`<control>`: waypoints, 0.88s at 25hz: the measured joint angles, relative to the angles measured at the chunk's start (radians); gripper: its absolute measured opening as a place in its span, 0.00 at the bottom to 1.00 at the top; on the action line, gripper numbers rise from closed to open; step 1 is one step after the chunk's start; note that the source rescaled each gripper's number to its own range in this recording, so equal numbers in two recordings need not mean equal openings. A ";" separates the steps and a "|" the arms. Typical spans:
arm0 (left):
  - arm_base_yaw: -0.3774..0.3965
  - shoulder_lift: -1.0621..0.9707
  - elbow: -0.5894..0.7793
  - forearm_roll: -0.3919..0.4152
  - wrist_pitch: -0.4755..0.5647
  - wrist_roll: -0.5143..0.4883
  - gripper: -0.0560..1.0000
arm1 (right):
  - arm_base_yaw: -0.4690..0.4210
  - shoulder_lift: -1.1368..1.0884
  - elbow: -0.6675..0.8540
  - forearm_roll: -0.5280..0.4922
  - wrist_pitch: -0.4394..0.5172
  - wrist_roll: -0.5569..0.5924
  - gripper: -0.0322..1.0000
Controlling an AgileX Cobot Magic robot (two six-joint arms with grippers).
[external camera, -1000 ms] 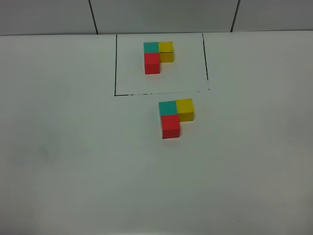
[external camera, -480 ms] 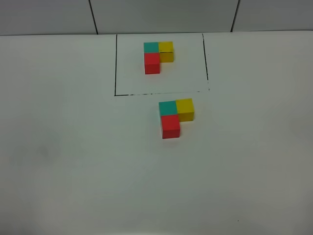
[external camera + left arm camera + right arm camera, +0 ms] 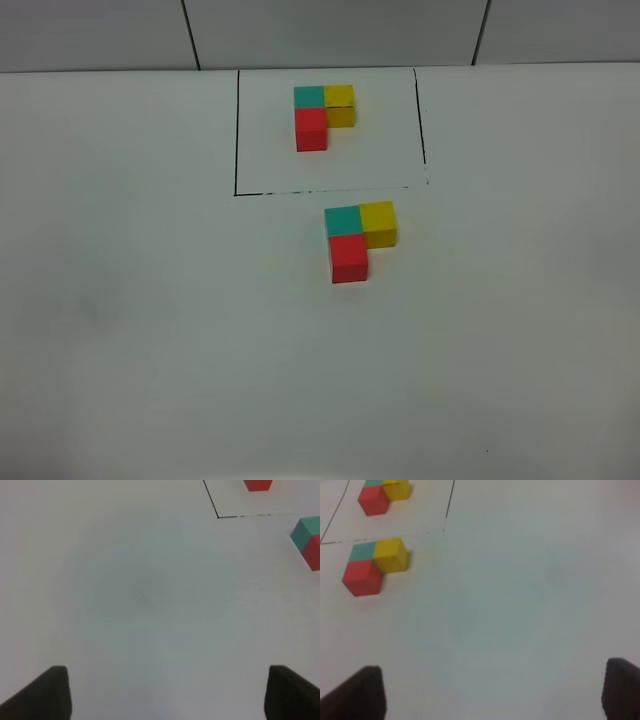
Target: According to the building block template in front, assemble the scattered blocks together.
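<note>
Three loose cubes sit joined in an L on the white bench (image 3: 120, 330), just in front of the black drawn outline (image 3: 236, 130) near the far edge: the teal cube (image 3: 342, 220) at the corner, the yellow cube (image 3: 379, 222) touching its right side, the red cube (image 3: 349, 258) touching its near side. Inside the outline the template (image 3: 322, 115) shows the same arrangement, so we judge the assembly already matches it.

Both arms hang back toward the near edge, well apart from the blocks. We see the left gripper (image 3: 165, 692) with its jaws spread wide and nothing between them, and the right gripper (image 3: 492, 692) likewise wide and empty.

We judge these cubes to be light, rigid and matte, so they should not crush or slip much under the pads. Being light, they will slide on the smooth bench at the slightest sideways nudge, and a push on one would shift its neighbours. If any cube needs correcting, we would take it by two opposite free faces: the red cube by its left and right sides, the yellow one by its far and near sides. The teal cube has only two adjacent faces free, so we would leave it as the anchor.
</note>
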 joint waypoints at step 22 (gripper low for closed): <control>0.000 0.000 0.000 0.000 0.000 0.000 0.72 | 0.000 0.000 0.000 0.000 0.000 0.000 0.76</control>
